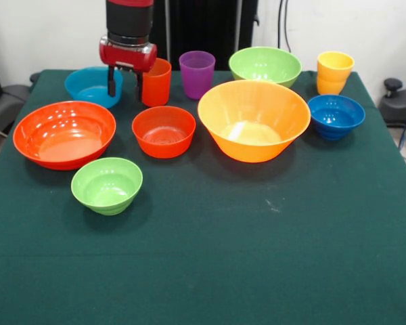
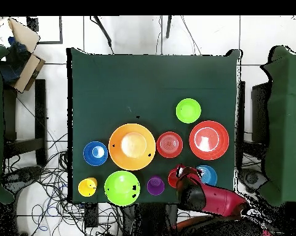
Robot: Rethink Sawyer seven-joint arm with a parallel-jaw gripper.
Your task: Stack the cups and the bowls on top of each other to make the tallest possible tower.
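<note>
The gripper (image 1: 126,82) hangs with its fingers apart and empty, between the light blue bowl (image 1: 93,86) and the orange-red cup (image 1: 156,82). Beyond that cup stand the purple cup (image 1: 197,74), then a light green bowl (image 1: 265,66), then two yellow cups (image 1: 334,72), one stacked in the other.

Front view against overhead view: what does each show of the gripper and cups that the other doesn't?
Only the front view shows the gripper with its dark fingers open, hanging between the light blue plastic bowl and the orange-red plastic cup, and the cups' tapered sides. Only the overhead view shows the red arm covering most of that cup and part of that bowl. Both show the purple plastic cup and every piece standing separately, except the two stacked yellow cups.
</note>
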